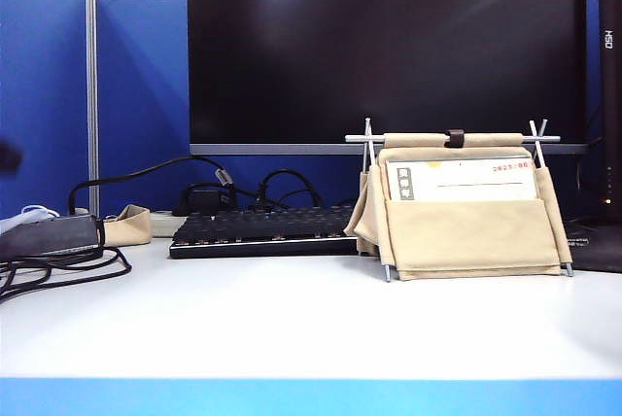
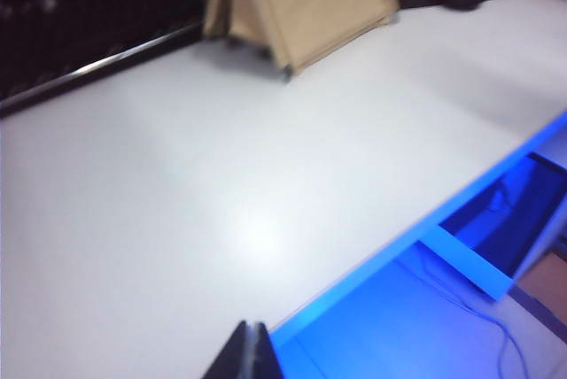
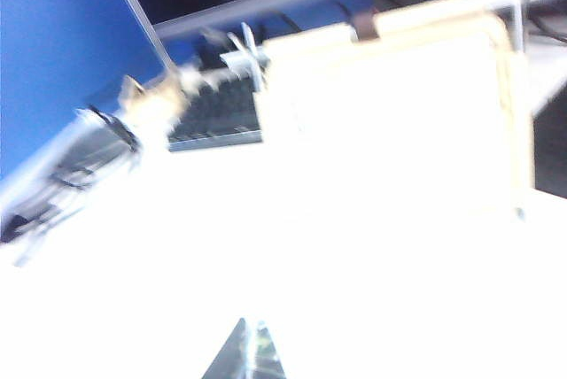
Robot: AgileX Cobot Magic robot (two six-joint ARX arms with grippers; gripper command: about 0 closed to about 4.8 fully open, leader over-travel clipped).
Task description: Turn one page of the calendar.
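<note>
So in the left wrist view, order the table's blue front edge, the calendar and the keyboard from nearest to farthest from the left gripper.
1. Table's blue front edge, right beside the shut left gripper.
2. Calendar, across the table.
3. Keyboard, along the far edge; too close to the calendar to rank firmly.

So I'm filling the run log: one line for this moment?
calendar: upright on table, untouched | left gripper: shut, empty | right gripper: shut, empty

The calendar [image 1: 462,207] stands upright on its beige tent stand, rods crossed at the top corners, well ahead of both claws. A white sheet [image 1: 465,181] dated in red faces front; month digit's unreadable.
</note>
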